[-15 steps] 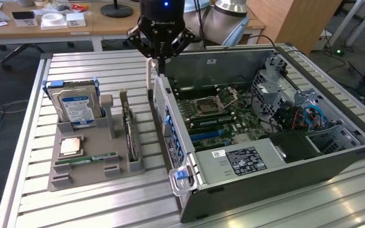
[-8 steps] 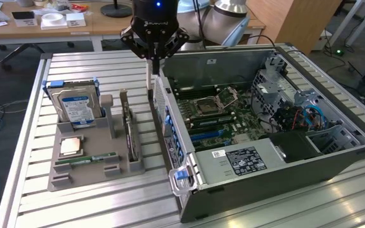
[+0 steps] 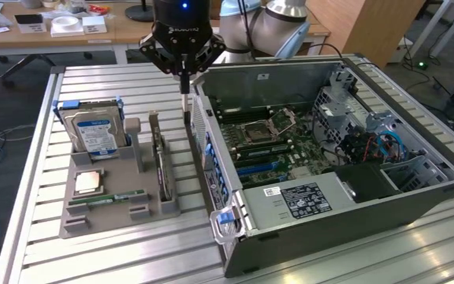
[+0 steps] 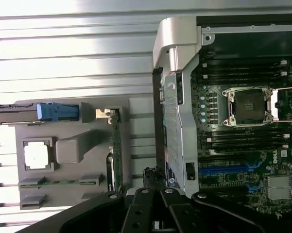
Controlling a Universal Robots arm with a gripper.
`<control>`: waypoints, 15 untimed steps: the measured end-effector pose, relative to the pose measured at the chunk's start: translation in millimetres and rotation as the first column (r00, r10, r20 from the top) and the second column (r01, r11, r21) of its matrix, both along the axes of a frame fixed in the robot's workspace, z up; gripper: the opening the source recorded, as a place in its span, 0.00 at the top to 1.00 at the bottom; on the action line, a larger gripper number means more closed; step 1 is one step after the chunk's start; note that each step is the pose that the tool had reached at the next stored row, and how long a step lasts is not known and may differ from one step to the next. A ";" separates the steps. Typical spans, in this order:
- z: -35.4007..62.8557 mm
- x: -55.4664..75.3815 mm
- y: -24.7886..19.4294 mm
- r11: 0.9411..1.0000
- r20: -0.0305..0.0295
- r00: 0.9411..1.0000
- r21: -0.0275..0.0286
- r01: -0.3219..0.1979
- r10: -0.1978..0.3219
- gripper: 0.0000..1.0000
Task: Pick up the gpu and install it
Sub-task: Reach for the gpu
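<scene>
Gpu [image 3: 159, 163] stands upright in its holder [image 3: 101, 223], just beside the closed, empty gripper [image 3: 185, 111].

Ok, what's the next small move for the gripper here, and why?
Probably a short shift toward the exterior view's left, to come over the card. The gripper is shut and hangs in the gap beside the computer case, while the gpu stands on edge in the grey holder, untouched.

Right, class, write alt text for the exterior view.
A robot's shut gripper hangs between an open computer case and a grey parts tray on a slatted metal table. The gpu stands on edge in the tray, near a hard drive.
</scene>
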State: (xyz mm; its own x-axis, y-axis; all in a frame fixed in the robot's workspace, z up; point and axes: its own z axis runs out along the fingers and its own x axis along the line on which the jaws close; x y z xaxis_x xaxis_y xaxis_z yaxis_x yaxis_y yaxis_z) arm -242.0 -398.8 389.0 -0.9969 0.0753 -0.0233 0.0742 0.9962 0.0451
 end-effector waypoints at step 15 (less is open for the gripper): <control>-0.5 -19.4 0.0 1.000 0.000 1.000 0.000 0.000 0.000 0.89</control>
